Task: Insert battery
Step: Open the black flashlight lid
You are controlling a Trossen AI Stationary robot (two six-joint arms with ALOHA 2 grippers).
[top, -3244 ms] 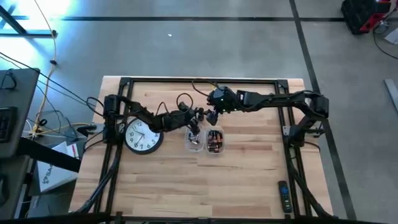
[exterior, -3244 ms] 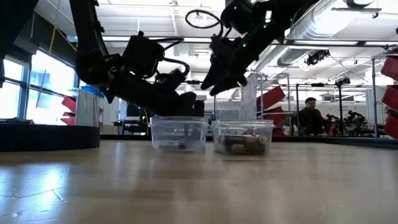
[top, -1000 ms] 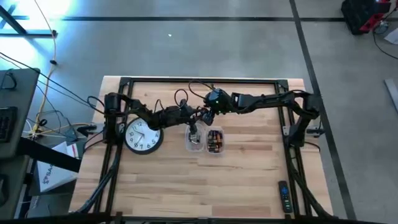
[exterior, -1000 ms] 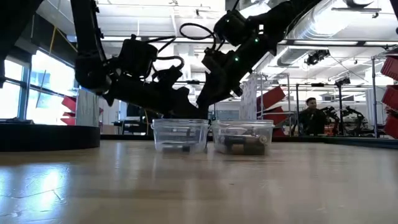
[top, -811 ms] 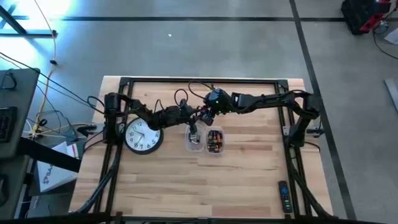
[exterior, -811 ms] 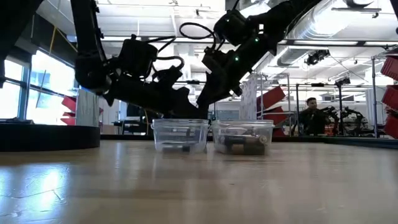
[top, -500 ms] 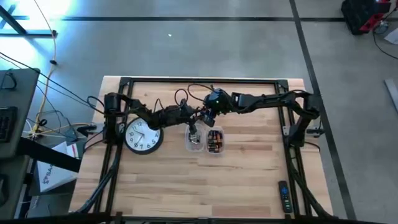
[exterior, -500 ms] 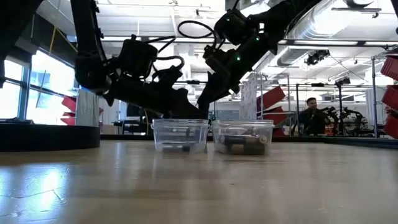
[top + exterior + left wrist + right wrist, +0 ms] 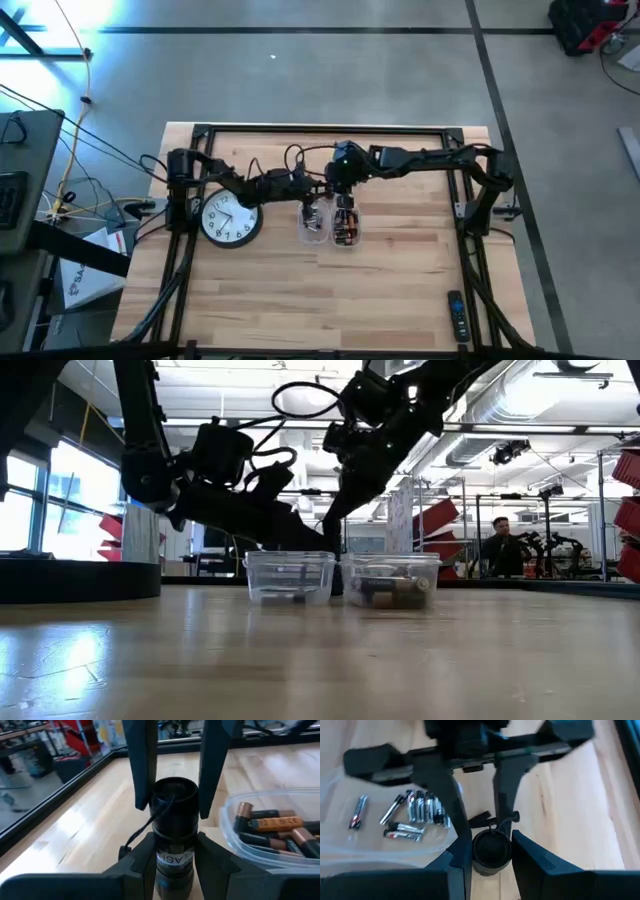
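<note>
Fingers [image 9: 142, 780] of the right gripper [image 9: 175, 775] and the left gripper [image 9: 172, 855] both pinch a black cylindrical flashlight [image 9: 174, 815], held above the wooden tabletop [image 9: 260, 275] beside a clear plastic tub of batteries [image 9: 272, 832].

Bright daylight floods from windows [image 9: 60, 490] on the low view's left, silhouetting both arms and glaring on the worktop [image 9: 120, 650]. The right wrist view is motion-blurred; the high view stays evenly lit.

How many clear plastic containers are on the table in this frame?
2. The left container and the right container stand side by side near the table's middle, just in front of both grippers; the right one holds batteries.
</note>
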